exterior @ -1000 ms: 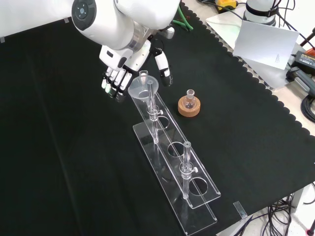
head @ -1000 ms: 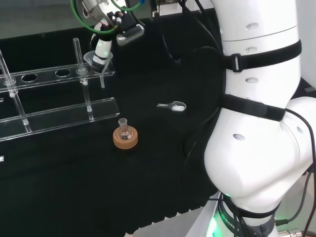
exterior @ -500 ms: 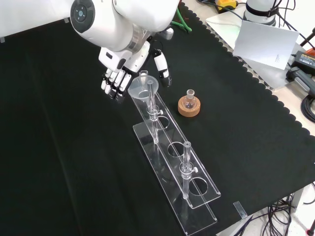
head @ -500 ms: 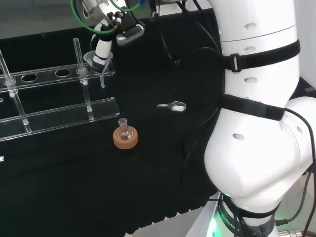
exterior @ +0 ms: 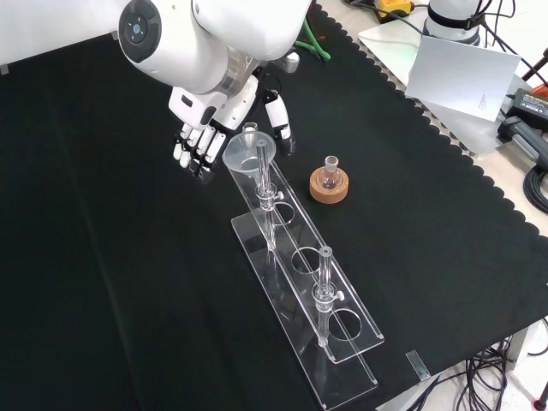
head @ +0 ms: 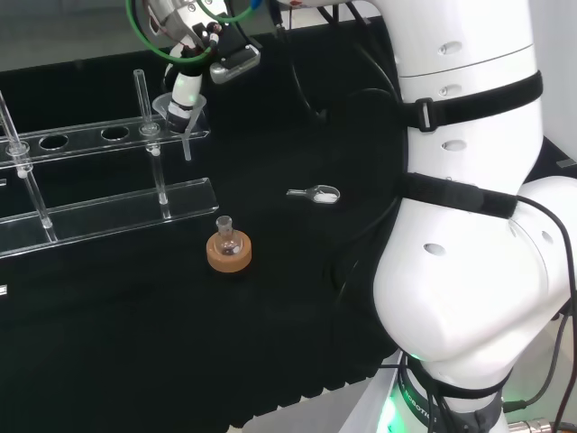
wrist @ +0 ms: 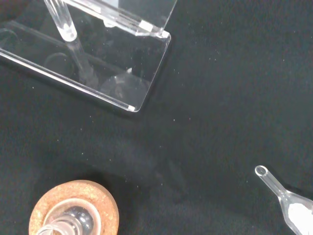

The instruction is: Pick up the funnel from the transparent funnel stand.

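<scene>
Black cloth table [exterior: 103, 282], scalloped edge in front view. Clear plastic funnel stand [exterior: 304, 287]: two flat tiers joined by thin posts, round holes in upper tier. Clear conical funnel [exterior: 248, 154] seated in end hole nearest arm, stem hanging down. Hand [exterior: 205, 120] just behind funnel, fingers straight, spread either side, grasping nothing. Nearby: small glass flask [exterior: 330, 171] on round cork ring [exterior: 329, 189]; clear scoop [head: 315, 193] with white powder.

Head view looks over the arm, front view faces it (both share the funnel stand [exterior: 300, 274]).
</scene>
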Robot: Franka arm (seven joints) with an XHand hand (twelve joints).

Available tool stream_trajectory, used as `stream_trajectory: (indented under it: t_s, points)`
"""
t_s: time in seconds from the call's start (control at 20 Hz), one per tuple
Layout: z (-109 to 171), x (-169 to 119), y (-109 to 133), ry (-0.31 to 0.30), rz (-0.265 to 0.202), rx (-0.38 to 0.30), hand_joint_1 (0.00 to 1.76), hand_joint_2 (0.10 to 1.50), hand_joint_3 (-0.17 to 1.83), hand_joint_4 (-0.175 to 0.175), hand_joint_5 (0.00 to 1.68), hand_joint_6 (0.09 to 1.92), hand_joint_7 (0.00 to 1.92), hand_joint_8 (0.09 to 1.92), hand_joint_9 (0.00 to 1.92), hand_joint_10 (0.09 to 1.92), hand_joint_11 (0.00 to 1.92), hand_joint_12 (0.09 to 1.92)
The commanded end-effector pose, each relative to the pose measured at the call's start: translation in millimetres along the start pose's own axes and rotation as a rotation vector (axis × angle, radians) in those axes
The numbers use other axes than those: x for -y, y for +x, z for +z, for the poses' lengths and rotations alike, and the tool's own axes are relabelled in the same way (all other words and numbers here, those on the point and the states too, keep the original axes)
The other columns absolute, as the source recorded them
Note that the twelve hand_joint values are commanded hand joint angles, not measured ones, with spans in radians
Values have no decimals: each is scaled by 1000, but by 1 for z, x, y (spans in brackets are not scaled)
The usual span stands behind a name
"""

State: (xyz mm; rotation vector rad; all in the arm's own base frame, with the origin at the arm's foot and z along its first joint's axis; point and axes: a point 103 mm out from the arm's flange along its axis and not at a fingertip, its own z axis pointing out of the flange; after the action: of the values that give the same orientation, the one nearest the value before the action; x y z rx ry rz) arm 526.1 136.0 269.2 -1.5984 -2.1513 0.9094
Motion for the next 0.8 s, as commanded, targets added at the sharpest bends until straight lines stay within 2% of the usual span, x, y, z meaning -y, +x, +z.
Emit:
stream_trajectory:
  t_s: [0.05, 0.7, 0.8]
  points:
    - [-1, -1, 0, 3, 3, -4, 599, 703, 29, -32, 0, 87, 193, 90, 0, 87, 0, 87]
    - [0, -4, -2, 20, 10, -13, 600, 721, 30, -26, 113, 87, 379, 224, 123, 95, 0, 87]
    - [0, -3, -3, 20, 12, -14, 601, 726, 22, -24, 148, 87, 370, 318, 65, 291, 0, 87]
